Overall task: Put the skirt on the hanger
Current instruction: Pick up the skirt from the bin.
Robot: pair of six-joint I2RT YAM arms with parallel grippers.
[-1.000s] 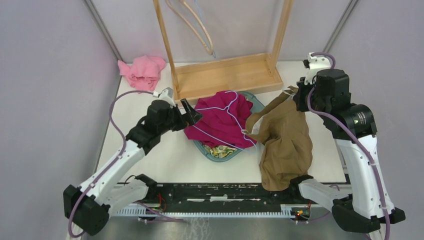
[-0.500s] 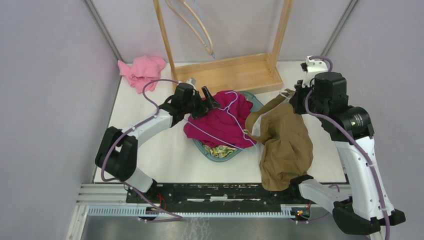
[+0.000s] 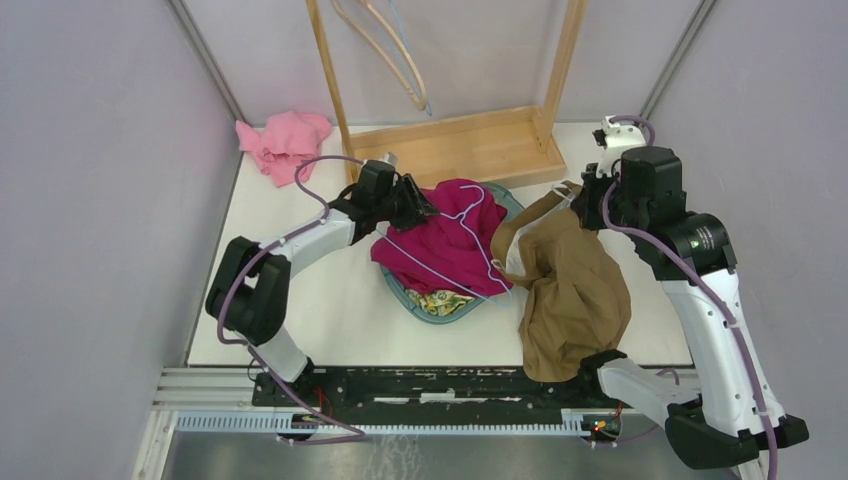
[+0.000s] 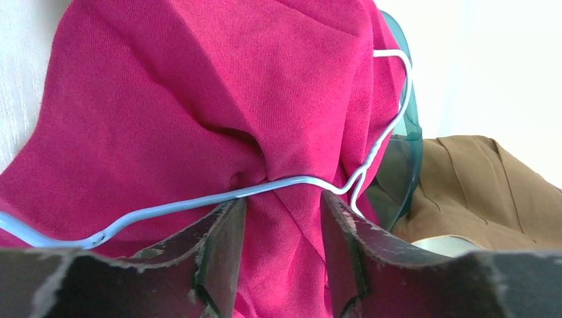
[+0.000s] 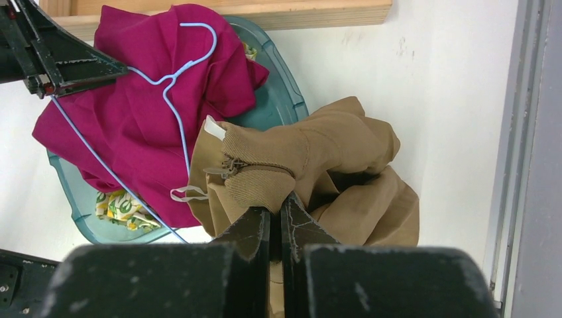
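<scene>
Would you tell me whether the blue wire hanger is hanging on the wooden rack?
No, the blue wire hanger lies across the magenta garment over the teal basket, in front of the wooden rack.

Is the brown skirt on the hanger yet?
Not yet. The brown skirt hangs bunched from the right hand; the blue hanger lies on the magenta cloth.

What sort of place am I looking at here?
Probably a robotics lab test cell: plain grey panel walls box in a white table, and two robot arms are bolted to a metal rail at its edge.
</scene>
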